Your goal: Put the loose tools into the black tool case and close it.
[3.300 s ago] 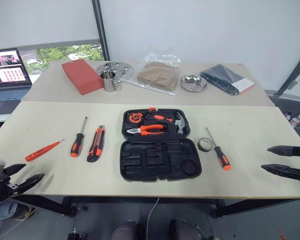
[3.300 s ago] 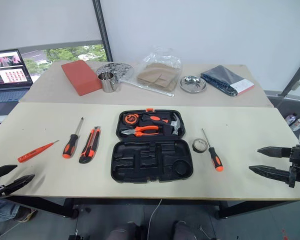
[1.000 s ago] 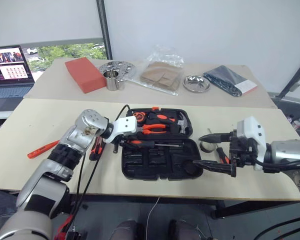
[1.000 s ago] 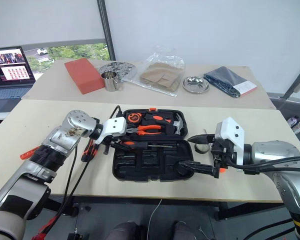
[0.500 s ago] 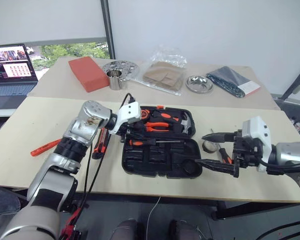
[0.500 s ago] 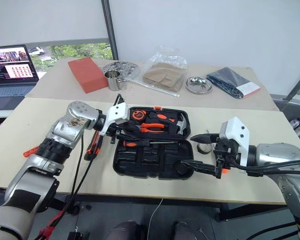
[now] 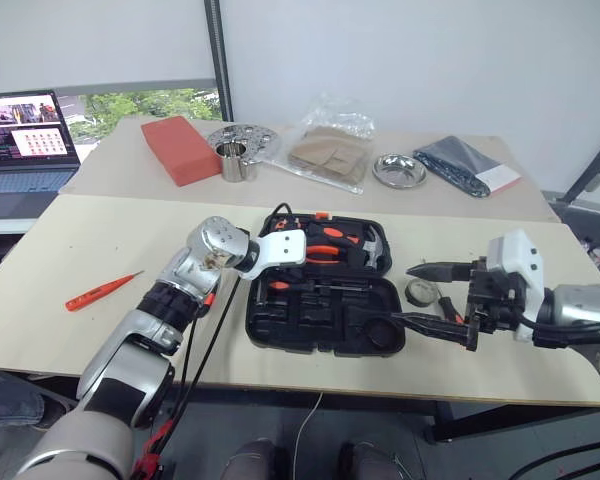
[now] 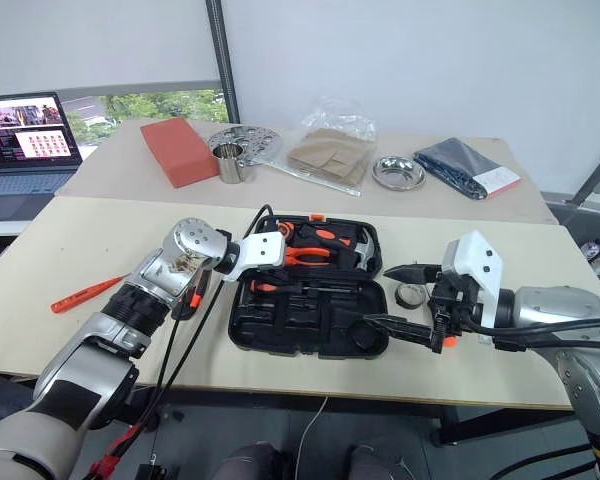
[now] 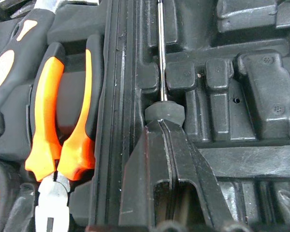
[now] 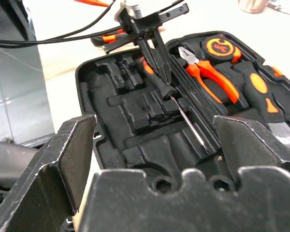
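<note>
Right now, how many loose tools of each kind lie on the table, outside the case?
Screwdriver: 1
Tester: 1
Knife, partly under the left arm: 1
Tape roll: 1
Total: 4

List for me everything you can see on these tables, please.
Black plastic hinged tool case: one, open, near table's middle.
Black-and-orange-handled screwdrivers: two; one in the case, one by the right gripper.
Thin red tester screwdriver: one, left of the case.
Black-orange utility knife: one, mostly hidden under the left arm.
Small grey tape roll: one, right of the case.
Orange-handled pliers, hammer: one each, in the case.
Red block, steel bowl, laptop: one each, far table.
Left gripper: black, shut, tips at the cased screwdriver.
Right gripper: black, open.
</note>
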